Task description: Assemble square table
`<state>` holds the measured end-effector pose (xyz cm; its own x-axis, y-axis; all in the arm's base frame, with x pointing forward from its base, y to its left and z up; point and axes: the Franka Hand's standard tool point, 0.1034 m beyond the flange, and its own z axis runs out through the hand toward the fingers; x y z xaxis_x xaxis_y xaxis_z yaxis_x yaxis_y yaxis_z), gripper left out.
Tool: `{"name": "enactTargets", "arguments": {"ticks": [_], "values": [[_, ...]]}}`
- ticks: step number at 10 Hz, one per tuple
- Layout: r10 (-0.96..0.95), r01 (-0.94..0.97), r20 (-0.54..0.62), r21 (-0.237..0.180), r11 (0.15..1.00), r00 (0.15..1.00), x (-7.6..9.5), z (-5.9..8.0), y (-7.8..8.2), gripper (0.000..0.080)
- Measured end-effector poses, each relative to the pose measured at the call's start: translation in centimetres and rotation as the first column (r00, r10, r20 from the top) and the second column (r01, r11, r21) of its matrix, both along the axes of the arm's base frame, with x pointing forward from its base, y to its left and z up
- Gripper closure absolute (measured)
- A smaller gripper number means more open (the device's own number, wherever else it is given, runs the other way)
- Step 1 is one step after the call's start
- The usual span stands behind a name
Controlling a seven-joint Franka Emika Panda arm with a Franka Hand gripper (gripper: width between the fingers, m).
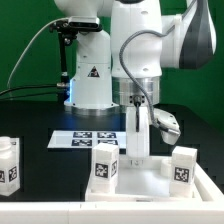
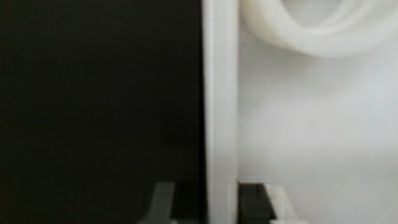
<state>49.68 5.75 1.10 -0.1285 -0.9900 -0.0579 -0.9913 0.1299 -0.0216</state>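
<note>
The square table's white slab [image 1: 150, 185] lies at the front of the black table. My gripper [image 1: 137, 152] comes straight down onto its far raised rim. In the wrist view the rim [image 2: 219, 100] runs as a thin white wall between my fingers [image 2: 164, 206], and the gripper [image 2: 219, 206] is shut on it. A round corner socket [image 2: 320, 35] shows on the slab's white inner side. In the exterior view one tagged white leg [image 1: 106, 163] stands at the slab's left corner and another leg [image 1: 184, 165] at its right edge. A third leg [image 1: 9, 165] stands apart at the exterior view's left.
The marker board [image 1: 85, 139] lies flat behind the slab, in front of the robot's white base [image 1: 90, 80]. A white arm link [image 1: 165, 122] hangs just to the right of the gripper in the exterior view. Cables run behind the base.
</note>
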Motion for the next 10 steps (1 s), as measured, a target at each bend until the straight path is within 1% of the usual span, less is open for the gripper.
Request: {"name": "enactTargets", "arguments": {"ticks": [1, 2, 3, 4, 5, 6, 8, 9, 10], "values": [[0.038, -0.038, 0.003, -0.004, 0.999, 0.999, -0.1, 0.2, -0.4, 0.0745], [0.102, -0.102, 0.008, -0.006, 0.995, 0.995, -0.4, 0.8, -1.4, 0.0745], [0.192, -0.192, 0.022, -0.011, 0.981, 0.981, -0.9, 1.4, -2.9, 0.0745], [0.236, -0.235, 0.037, -0.025, 0.972, 0.971, -1.6, 1.7, -4.8, 0.0745], [0.280, -0.276, 0.055, -0.073, 0.958, 0.958, -2.0, 1.2, -6.0, 0.0746], [0.348, -0.345, 0.043, -0.068, 0.936, 0.936, -2.2, 1.0, -5.7, 0.0745], [0.474, -0.470, 0.040, -0.078, 0.879, 0.880, -2.2, 1.0, -5.8, 0.0745], [0.571, -0.566, 0.039, -0.087, 0.820, 0.820, -2.1, 1.1, -6.2, 0.0745], [0.679, -0.673, 0.042, -0.104, 0.733, 0.733, -1.8, 1.6, -7.9, 0.0745]]}}
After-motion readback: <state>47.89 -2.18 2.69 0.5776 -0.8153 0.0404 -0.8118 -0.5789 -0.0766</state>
